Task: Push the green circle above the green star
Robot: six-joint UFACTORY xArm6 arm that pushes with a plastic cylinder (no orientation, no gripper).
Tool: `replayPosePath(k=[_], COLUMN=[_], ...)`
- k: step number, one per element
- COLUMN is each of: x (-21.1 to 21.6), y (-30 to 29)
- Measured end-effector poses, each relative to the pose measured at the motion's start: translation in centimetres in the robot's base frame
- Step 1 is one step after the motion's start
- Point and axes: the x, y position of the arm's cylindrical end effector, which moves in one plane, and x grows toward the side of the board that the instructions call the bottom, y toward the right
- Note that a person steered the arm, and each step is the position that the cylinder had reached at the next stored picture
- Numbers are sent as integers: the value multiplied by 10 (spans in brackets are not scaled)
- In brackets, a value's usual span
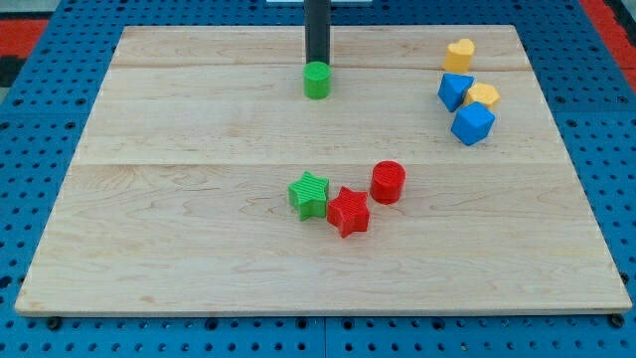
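The green circle sits near the view's top, a little left of centre, on the wooden board. My tip stands right behind it, at its top edge, and seems to touch it. The green star lies well below the circle, near the middle of the board, almost straight under it. A red star touches the green star on its right.
A red circle sits right of the red star. At the view's top right are a yellow block, a blue block, another yellow block and another blue block.
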Motion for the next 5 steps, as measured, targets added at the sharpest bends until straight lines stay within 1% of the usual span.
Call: replayPosePath(k=[1, 3, 5], x=[42, 34, 122], y=[16, 17, 17])
